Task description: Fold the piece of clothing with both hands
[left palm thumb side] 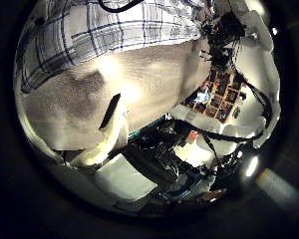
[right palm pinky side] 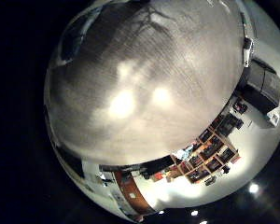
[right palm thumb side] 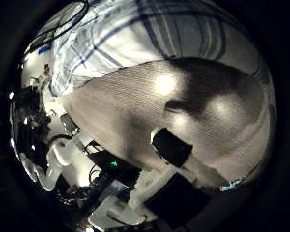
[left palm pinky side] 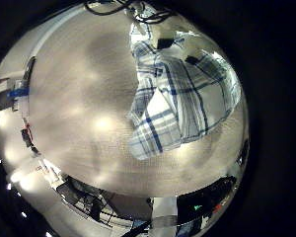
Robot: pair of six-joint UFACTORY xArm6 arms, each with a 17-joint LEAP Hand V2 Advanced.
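Note:
A checked shirt (left palm pinky side: pixel 178 99) hangs at the fingers of my left hand, held up off the table. The left thumb side palm view shows the shirt (left palm thumb side: pixel 110 35) hanging close to the hand, above a bare stretch of table (left palm thumb side: pixel 80 95). One straight finger of the left hand (left palm thumb side: pixel 110 110) reaches over that stretch. In the right thumb side palm view the shirt (right palm thumb side: pixel 155 39) fills the far side. My right hand (right palm thumb side: pixel 176 147) shows a dark fingertip over bare table (right palm thumb side: pixel 135 106). The hands hold the shirt up.
The right little finger side palm view holds only bare table (right palm pinky side: pixel 131 93) and its edge, with shelves and room clutter (right palm pinky side: pixel 210 149) past it. A white robot arm (left palm thumb side: pixel 251 60) stands beyond the table edge in the left thumb side palm view.

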